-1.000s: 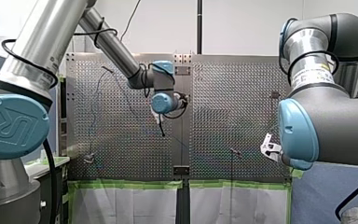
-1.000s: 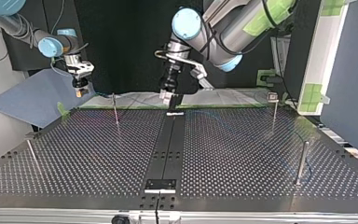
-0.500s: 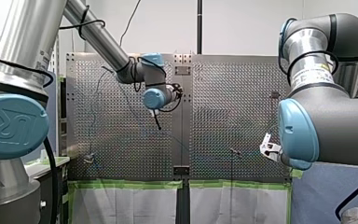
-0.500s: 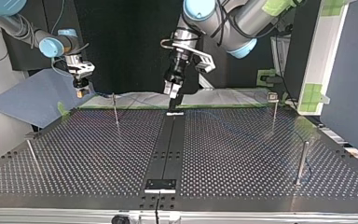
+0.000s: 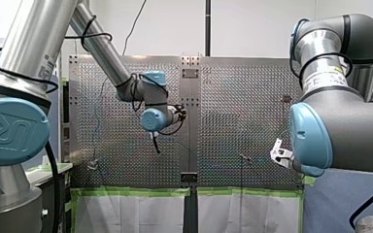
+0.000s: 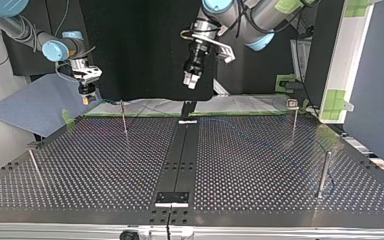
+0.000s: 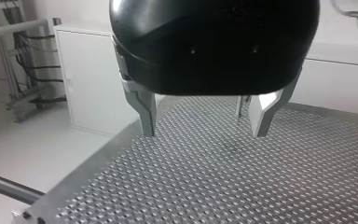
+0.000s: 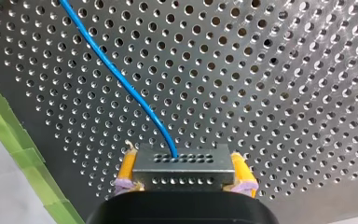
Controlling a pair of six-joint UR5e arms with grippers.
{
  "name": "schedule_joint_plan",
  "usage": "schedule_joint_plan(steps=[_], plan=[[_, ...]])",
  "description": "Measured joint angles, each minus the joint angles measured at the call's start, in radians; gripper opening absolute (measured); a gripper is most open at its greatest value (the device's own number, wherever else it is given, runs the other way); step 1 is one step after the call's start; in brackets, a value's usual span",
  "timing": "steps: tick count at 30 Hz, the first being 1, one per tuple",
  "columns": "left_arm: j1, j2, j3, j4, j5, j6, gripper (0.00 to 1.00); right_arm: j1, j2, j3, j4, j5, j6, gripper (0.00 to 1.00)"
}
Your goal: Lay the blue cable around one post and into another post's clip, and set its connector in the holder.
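In the right wrist view my right gripper point(image 8: 182, 173) is shut with its yellow pads point(image 8: 127, 167) on a grey connector block point(image 8: 182, 164). The blue cable point(image 8: 121, 79) leaves the block's face and runs off over the perforated plate. In the top view this gripper point(image 6: 85, 96) hangs at the left, beyond the table's far corner. My left gripper point(image 7: 204, 122) is open with nothing between its metal fingers point(image 7: 144, 112). It hovers above the far middle of the table point(image 6: 191, 81). A faint stretch of cable point(image 6: 260, 142) lies on the table at the top view's right.
Thin posts stand on the table: one at far left point(image 6: 123, 117), one at far right point(image 6: 294, 117), a thicker one at near right point(image 6: 324, 172), one at near left point(image 6: 34, 165). A black strip point(image 6: 180, 155) runs down the middle with a small bracket point(image 6: 171, 198) at its near end.
My left gripper has risen off the table's far middle in the top view, and moved left and down in the front view. My right arm has stayed still.
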Motion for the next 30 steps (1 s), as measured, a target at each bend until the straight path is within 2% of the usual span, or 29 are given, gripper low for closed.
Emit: schedule_joint_plan(steps=[8,14,18,24,30], plan=[[-0.002,-0.002,-0.074,0.017,-0.026,-0.001,1.00,-0.002,0.000,-0.009,0.000,0.005,0.001,0.00],[-0.003,-0.003,-0.129,0.029,-0.022,-0.004,1.00,-0.012,-0.009,-0.014,0.010,0.013,-0.026,0.00],[-0.003,-0.003,-0.160,0.030,-0.019,-0.005,1.00,-0.015,-0.037,-0.014,0.029,0.026,-0.036,0.00],[-0.003,-0.003,-0.207,0.030,-0.010,-0.005,1.00,-0.009,-0.083,-0.013,0.063,0.062,-0.038,0.00],[-0.003,-0.002,-0.256,0.032,-0.008,-0.004,1.00,0.012,-0.133,-0.013,0.102,0.082,-0.035,0.00]])
